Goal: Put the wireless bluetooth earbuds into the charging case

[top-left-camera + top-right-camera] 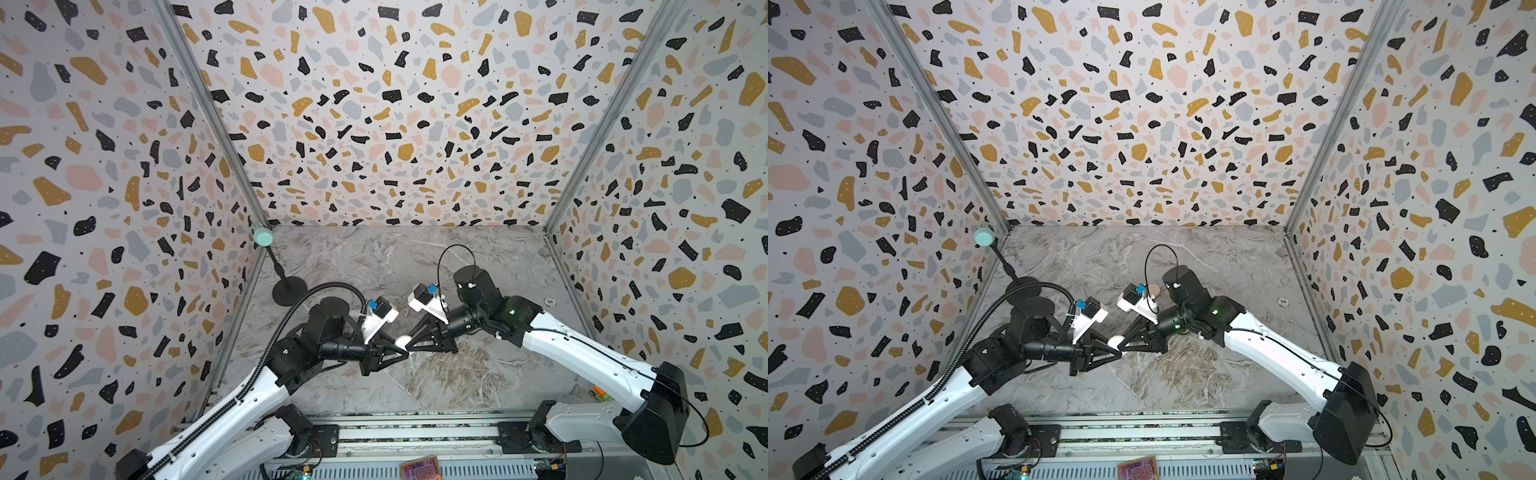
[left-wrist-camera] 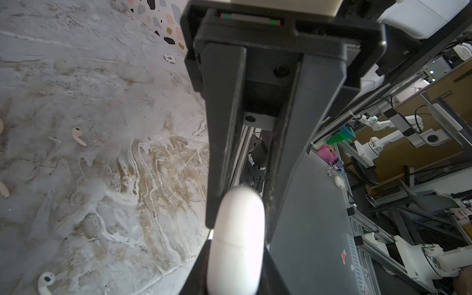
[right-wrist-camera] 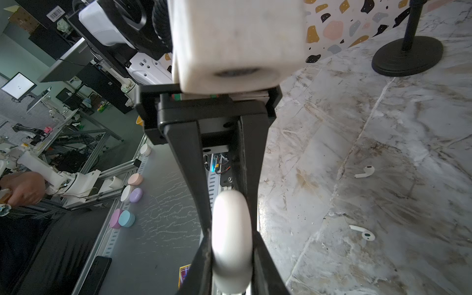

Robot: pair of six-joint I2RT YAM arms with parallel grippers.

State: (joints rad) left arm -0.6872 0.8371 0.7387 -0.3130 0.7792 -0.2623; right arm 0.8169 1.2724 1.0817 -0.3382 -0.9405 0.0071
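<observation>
Grey marbled table (image 1: 478, 257) within terrazzo-print walls carries both arms, which meet tip to tip over its middle. The left gripper (image 1: 404, 352) is clamped tight on the white charging case (image 2: 236, 242), its fingers (image 3: 189, 166) pressing the two flat faces. The right gripper (image 1: 411, 345) grips the opposite end, its fingers (image 2: 222, 140) narrowly parted against the same faces. The case is off the table, on edge and closed, its seam a thin line and its long axis running from one gripper to the other. A white earbud (image 3: 365, 171), a second white earbud (image 3: 364, 232) and a pale pink earbud (image 2: 78, 136) lie on their sides on the table, stems flat, well apart from the case. A pink round case (image 1: 1154, 288) sits beyond the right wrist, a poker chip (image 1: 550, 301) near the right wall and a black stand (image 1: 289, 291) by the left wall.
</observation>
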